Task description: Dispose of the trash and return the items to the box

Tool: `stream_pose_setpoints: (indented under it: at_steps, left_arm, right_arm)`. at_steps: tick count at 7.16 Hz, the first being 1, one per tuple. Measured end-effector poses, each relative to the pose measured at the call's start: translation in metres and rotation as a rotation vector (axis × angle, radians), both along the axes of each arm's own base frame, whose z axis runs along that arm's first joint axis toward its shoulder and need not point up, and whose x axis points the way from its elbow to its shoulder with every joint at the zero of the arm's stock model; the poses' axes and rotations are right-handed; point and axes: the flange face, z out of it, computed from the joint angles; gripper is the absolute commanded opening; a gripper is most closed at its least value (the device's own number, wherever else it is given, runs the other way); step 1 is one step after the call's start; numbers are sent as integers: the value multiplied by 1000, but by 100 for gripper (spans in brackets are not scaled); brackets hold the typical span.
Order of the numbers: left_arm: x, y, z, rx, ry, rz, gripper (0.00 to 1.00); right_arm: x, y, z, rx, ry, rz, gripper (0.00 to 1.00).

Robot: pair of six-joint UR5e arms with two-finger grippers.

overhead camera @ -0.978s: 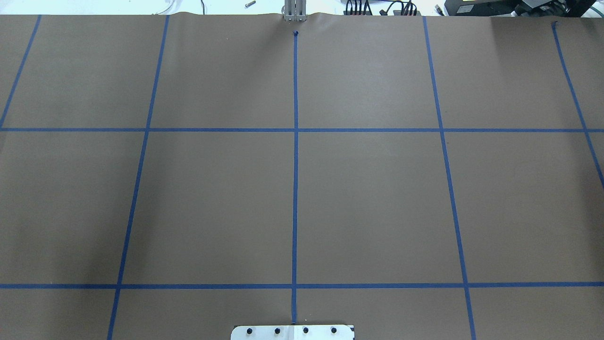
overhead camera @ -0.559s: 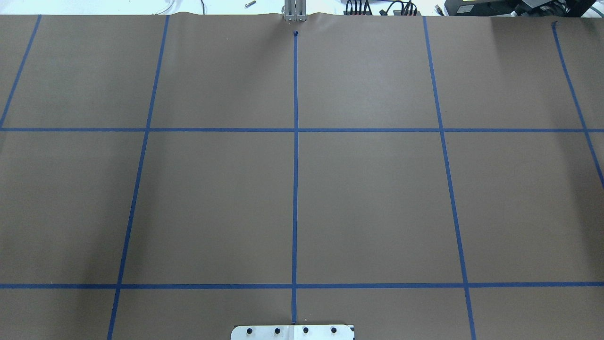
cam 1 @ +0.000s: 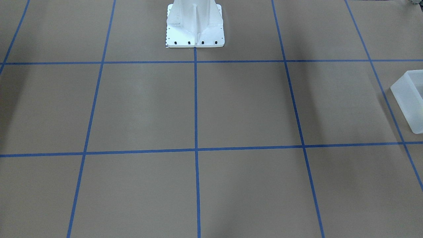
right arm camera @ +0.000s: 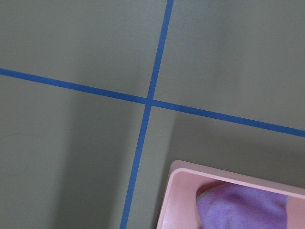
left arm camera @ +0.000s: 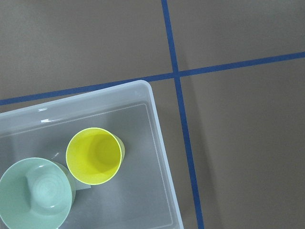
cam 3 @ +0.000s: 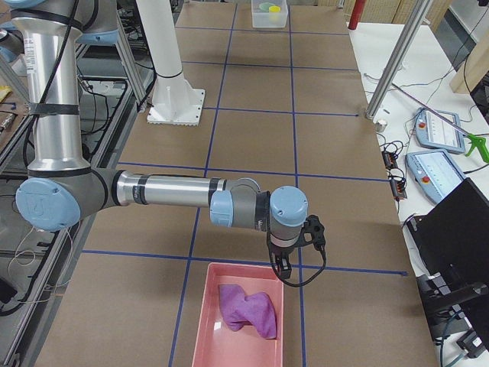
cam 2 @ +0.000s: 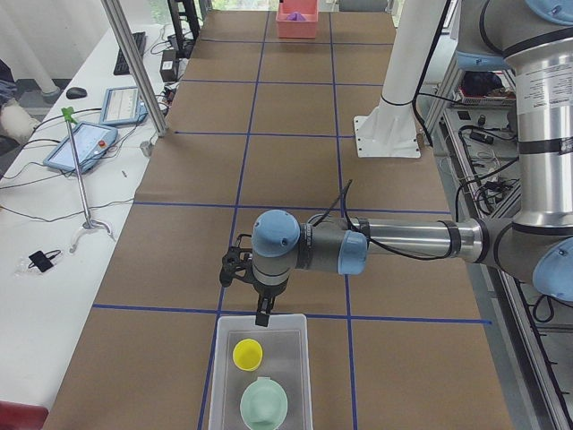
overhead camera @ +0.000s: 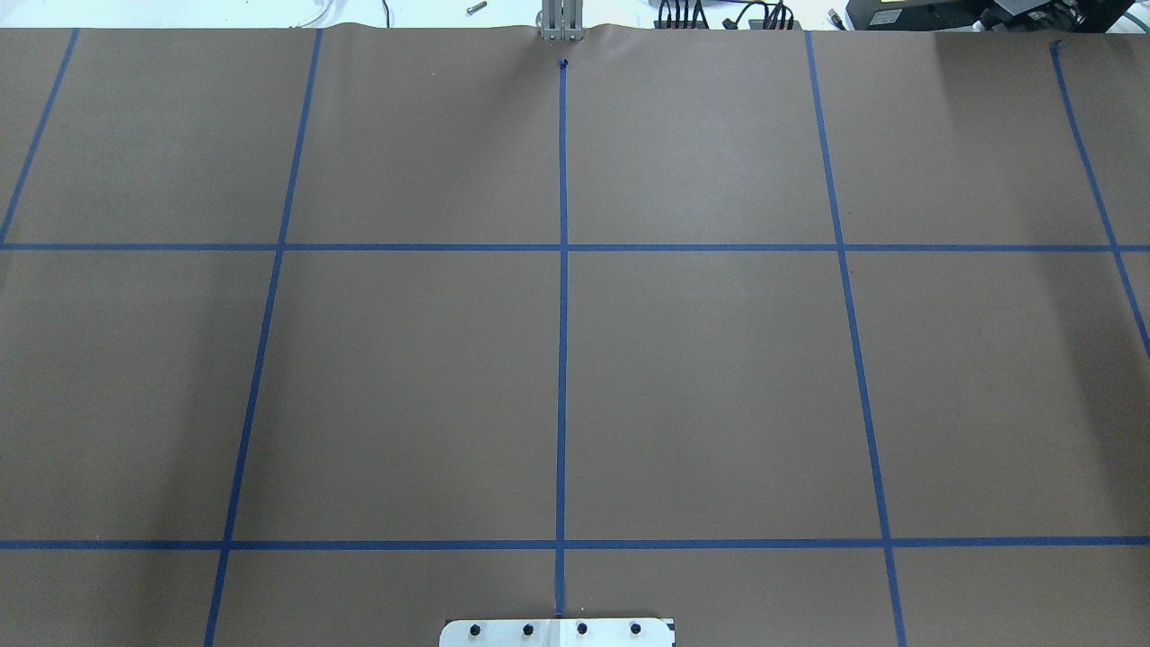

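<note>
The yellow cup (left arm camera: 93, 155) and mint-green bowl (left arm camera: 35, 193) stand upright side by side inside the frosted bin (left arm camera: 159, 143). The left hand (cam 2: 262, 316) hangs over the bin's edge; released or clenched, I cannot tell. Far from the bin, at the counter's (overhead camera: 719, 359) opposite end, the right hand (cam 3: 280, 266) hovers by a pink tray (cam 3: 208, 336) holding a purple cloth (cam 3: 248, 312), its grip equally unreadable.

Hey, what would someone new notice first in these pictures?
Likely the yellow cup and mint bowl side by side in the frosted box, near the left tool. Next, the purple cloth in the pink tray near the right tool, at the table's opposite end.
</note>
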Motion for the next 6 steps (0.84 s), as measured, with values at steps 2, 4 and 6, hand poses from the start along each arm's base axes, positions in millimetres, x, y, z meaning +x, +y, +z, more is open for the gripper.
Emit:
stream_pose_setpoints:
  at_steps: [2, 4, 6]
  left_arm:
    - [-1, 0, 0, 1, 0, 0, 98]
    - [0, 2, 0, 1, 1, -1, 98]
    - [0, 2, -1, 3, 1, -1, 98]
  right_arm:
    - [-3, -1, -3, 5, -1, -6, 100]
    - [-5, -1, -3, 5, -3, -8, 100]
    - [-9, -2, -5, 9, -4, -17, 100]
